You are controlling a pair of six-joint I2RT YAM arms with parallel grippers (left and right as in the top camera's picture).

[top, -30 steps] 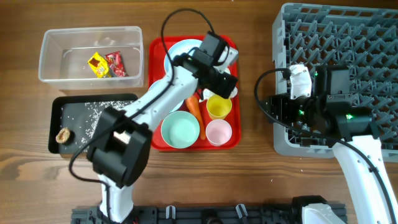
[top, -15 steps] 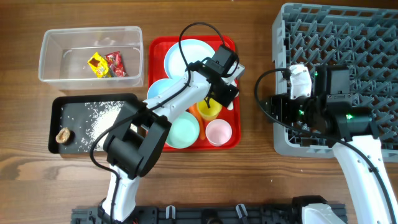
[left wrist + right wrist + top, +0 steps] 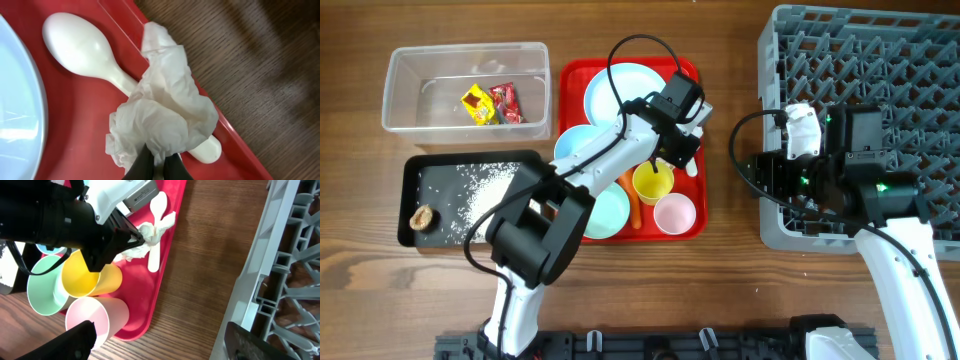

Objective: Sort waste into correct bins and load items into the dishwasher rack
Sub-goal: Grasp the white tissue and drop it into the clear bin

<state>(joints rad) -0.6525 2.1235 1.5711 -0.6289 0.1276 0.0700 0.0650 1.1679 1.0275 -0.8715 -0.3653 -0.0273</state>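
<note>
Left gripper [image 3: 159, 162]: jaws clamped on the lower edge of the crumpled white paper [image 3: 162, 112], which bunches over the handle of the white spoon [image 3: 82, 42] at the right edge of the red tray [image 3: 65, 115] (light blue plate [image 3: 15, 110] near the spoon's bowl). Right gripper [image 3: 162, 337]: jaws wide apart, holding nothing, above the wooden table [image 3: 210, 245] between tray and dishwasher rack [image 3: 270, 280].

The left arm [image 3: 582, 165], white with black joints, reaches far forward from its base and bends right at the wrist. The left gripper [image 3: 159, 161] points down, its black fingertips pinched tight on a crumpled white paper [image 3: 165, 115]. The right arm [image 3: 900, 250] is folded short, and the right gripper [image 3: 162, 335] faces left with its jaws spread wide and nothing between them.
</note>
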